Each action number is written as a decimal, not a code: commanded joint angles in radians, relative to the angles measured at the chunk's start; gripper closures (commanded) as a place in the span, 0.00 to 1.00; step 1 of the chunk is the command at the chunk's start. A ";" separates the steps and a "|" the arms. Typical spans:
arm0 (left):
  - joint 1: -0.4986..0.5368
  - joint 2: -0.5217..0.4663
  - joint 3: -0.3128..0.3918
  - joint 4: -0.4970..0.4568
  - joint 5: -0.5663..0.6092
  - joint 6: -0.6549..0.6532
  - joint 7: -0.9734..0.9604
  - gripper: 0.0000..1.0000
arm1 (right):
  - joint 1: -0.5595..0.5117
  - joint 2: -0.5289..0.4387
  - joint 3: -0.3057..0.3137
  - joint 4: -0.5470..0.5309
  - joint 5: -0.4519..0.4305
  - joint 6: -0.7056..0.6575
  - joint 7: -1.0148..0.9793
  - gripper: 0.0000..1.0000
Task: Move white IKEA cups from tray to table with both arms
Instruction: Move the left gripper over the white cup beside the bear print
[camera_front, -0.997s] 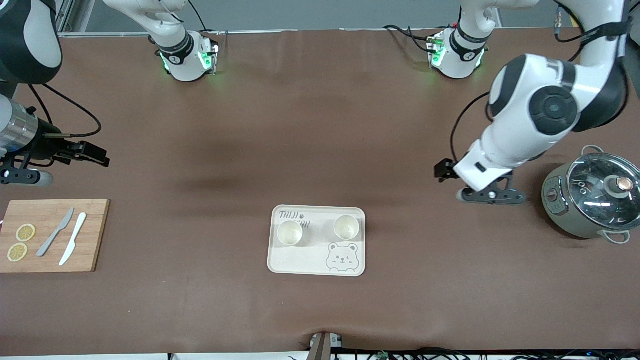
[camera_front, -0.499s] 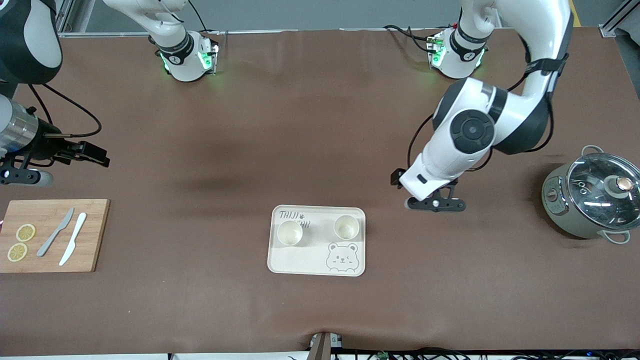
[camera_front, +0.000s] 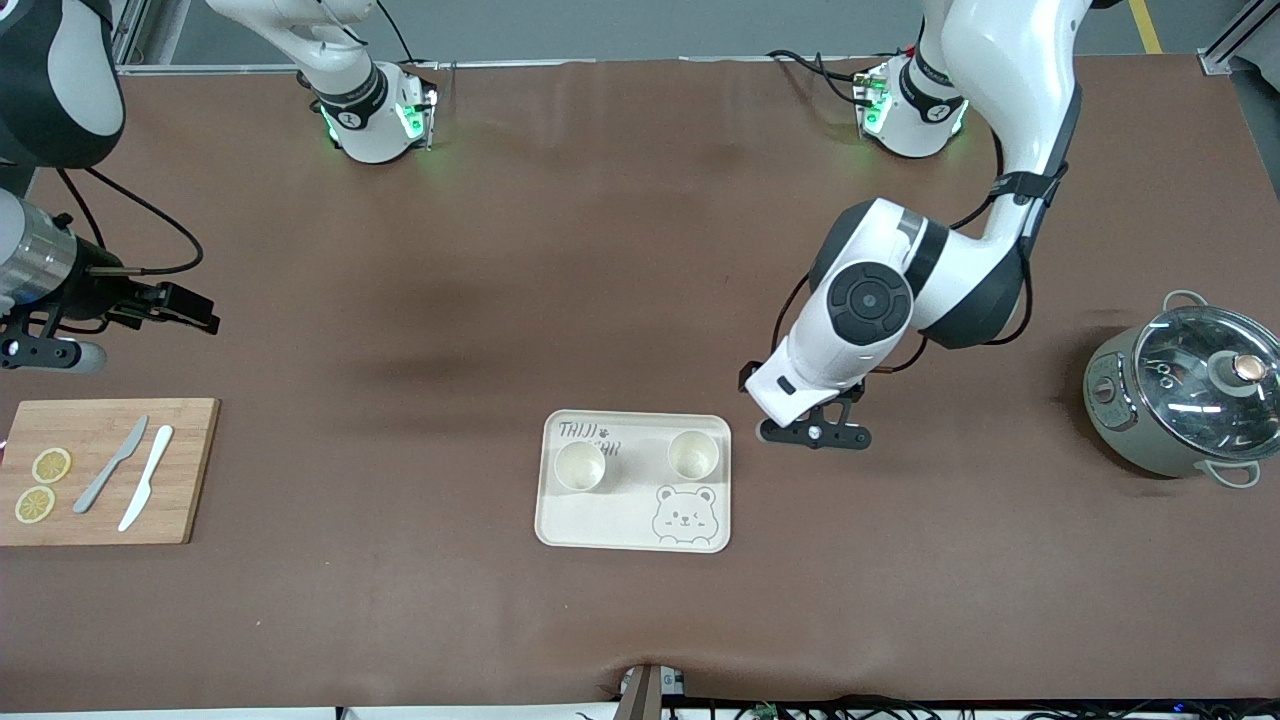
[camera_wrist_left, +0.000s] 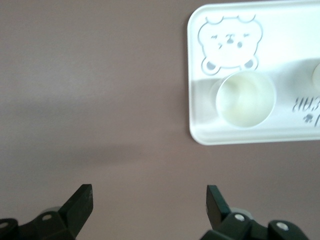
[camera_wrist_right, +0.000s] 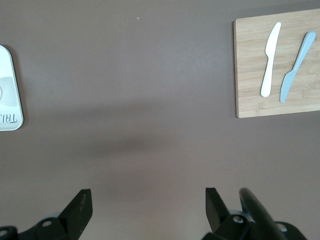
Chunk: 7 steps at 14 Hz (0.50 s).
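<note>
Left tool (camera_front: 812, 436), fingers apart, is hovering beside the cream bear-face tray (camera_front: 632, 525), lining up on the nearer off-white tapered cup (camera_front: 693, 454); right tool (camera_front: 40, 352), open too, is waiting over the brown bench (camera_front: 500, 250).

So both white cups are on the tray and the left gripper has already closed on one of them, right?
Not quite. Both cups are on the tray, but the left gripper is open and empty over bare table beside the tray, as the left wrist view shows.

Robotics lab: 2 white arms (camera_front: 880, 300) bolted to brown-sheeted worktop (camera_front: 600, 250), cables along edge, staged kitchen props.
</note>
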<state>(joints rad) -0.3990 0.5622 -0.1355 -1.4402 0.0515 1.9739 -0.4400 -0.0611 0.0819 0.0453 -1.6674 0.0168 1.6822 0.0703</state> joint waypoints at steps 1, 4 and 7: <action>-0.029 0.063 0.011 0.067 0.030 0.037 -0.045 0.00 | 0.000 -0.030 0.002 -0.025 0.008 0.002 0.013 0.00; -0.056 0.137 0.020 0.147 0.033 0.039 -0.071 0.00 | 0.000 -0.030 0.002 -0.025 0.008 0.004 0.013 0.00; -0.139 0.182 0.114 0.182 0.034 0.069 -0.120 0.00 | 0.000 -0.028 0.002 -0.025 0.008 0.005 0.013 0.00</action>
<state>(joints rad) -0.4736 0.6977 -0.0910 -1.3195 0.0571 2.0270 -0.5155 -0.0611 0.0819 0.0453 -1.6674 0.0168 1.6822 0.0703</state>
